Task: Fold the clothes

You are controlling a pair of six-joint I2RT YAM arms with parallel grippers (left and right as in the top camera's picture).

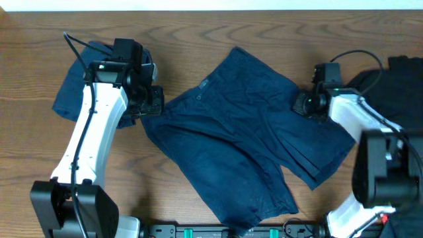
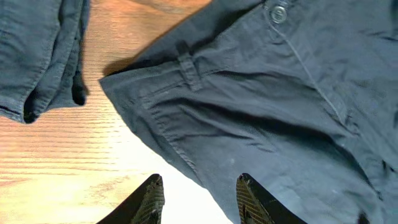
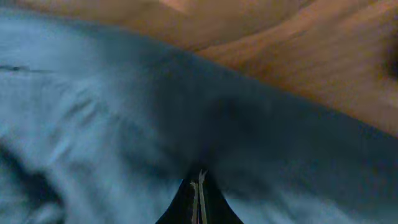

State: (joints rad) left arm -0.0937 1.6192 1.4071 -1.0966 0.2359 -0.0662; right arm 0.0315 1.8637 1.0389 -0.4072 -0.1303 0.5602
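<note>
The spread shorts (image 1: 244, 132) lie flat at the middle of the wooden table (image 1: 198, 26). Their waistband (image 1: 192, 89) faces 10 o'clock, one leg runs toward 5 o'clock and the other toward 4 o'clock. The left wrist view shows the waistband's button (image 2: 278, 12) and a belt loop (image 2: 189, 71).

The left gripper (image 1: 149, 99) is at the waistband's 9 o'clock corner. Its jaws are spread apart and hold nothing, with one fingertip (image 2: 154, 199) over bare wood and the other over the cloth edge.

The right gripper (image 1: 307, 102) sits on the shorts' 3 o'clock edge. In its blurred wrist view the fingertips (image 3: 194, 199) are pressed together, with the blue fabric creasing in toward them, so it seems to be pinching the cloth.

A second pair of shorts (image 1: 73, 92), folded, lies at 9 o'clock, partly under the left arm (image 1: 92, 132) and just apart from the spread pair. A dark heap of cloth (image 1: 403, 86) lies at 3 o'clock by the table's right edge, behind the right arm (image 1: 357, 116).
</note>
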